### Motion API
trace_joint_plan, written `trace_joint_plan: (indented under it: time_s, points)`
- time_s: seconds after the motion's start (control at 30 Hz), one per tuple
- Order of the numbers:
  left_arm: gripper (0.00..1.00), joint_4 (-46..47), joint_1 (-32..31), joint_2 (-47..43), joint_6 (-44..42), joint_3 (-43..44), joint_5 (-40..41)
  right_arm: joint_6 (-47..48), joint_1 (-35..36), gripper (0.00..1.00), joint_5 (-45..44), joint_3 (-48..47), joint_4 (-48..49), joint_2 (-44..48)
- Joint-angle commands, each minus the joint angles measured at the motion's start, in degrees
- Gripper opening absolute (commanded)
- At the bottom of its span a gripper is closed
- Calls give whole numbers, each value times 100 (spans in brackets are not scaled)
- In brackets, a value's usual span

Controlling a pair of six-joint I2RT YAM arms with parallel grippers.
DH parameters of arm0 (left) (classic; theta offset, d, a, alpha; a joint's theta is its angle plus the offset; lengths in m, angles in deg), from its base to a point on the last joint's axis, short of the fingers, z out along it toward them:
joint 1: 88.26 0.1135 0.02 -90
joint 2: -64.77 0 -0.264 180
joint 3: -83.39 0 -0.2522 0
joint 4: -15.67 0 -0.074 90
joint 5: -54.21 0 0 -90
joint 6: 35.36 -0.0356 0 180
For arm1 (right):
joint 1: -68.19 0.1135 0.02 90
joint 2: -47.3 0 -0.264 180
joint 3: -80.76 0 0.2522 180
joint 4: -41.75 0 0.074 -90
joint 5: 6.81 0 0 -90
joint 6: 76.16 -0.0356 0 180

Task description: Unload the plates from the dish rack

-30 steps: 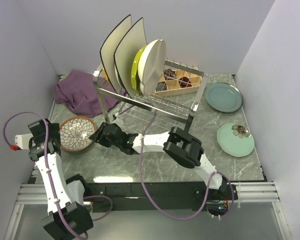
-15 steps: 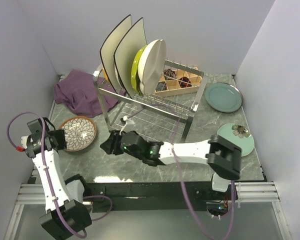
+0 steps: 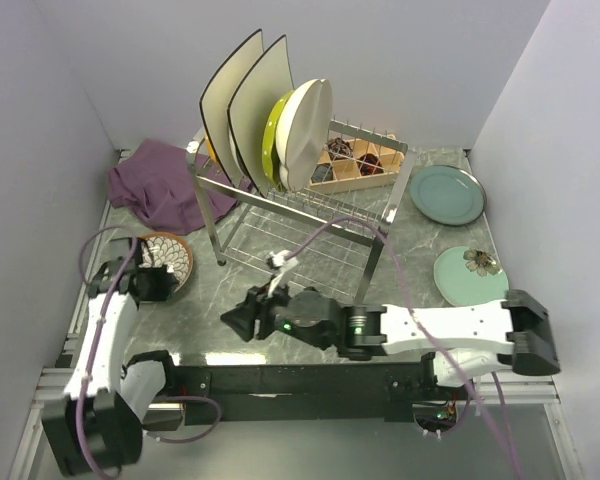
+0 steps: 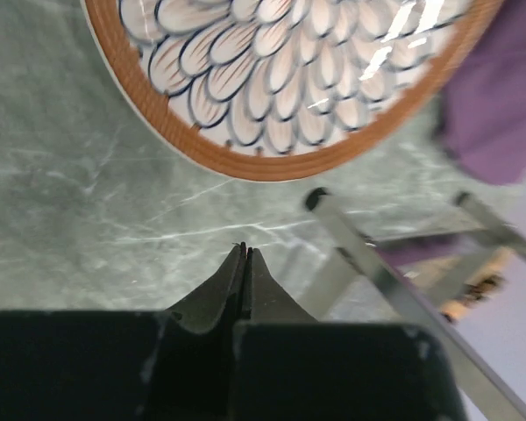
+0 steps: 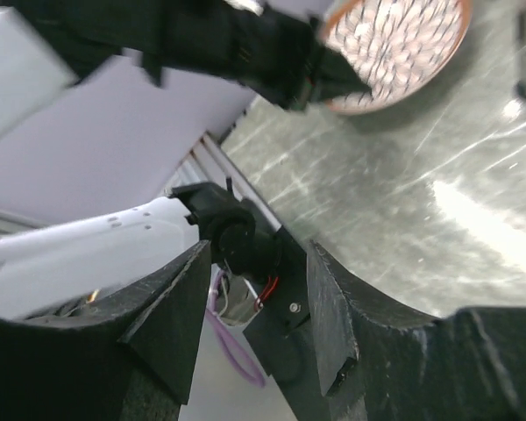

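Observation:
The dish rack (image 3: 310,205) stands at the back. It holds two large cream square plates (image 3: 235,100), a yellow-green round plate (image 3: 272,135) and a cream round plate (image 3: 308,125), all upright. The brown-rimmed patterned plate (image 3: 170,252) (image 4: 289,79) (image 5: 394,48) lies flat on the table at the left. My left gripper (image 3: 168,284) (image 4: 245,252) is shut and empty, just on the near side of that plate's rim. My right gripper (image 3: 228,322) (image 5: 259,247) hovers fairly high near the table's front, open and holding nothing. A teal-grey plate (image 3: 447,194) and a mint flower plate (image 3: 470,279) lie at the right.
A purple cloth (image 3: 155,185) is bunched at the back left, beside the rack. A wooden compartment box (image 3: 358,160) sits behind the rack. A rack leg (image 4: 377,276) crosses the left wrist view, close to the shut fingers. Walls close in the table on three sides.
My left gripper has shut and swung in toward the patterned plate's near edge. The right arm has pulled back from beside the patterned plate toward the table's front. The plates have not moved.

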Motion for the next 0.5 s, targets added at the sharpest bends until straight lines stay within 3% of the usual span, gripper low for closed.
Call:
trace_joint_plan:
  time_s: [0.0,0.27,0.47]
  points:
    - [1,-21,-526,667,590,372,602,274,12,55,-516,270,123,813]
    - [1,918,-1009,783,1143,-383,506,494,100,55,-947,797,352,1711]
    - [1,1208,-1159,1503,1293,-331,778,556,100,55,-965,1035,571,2010]
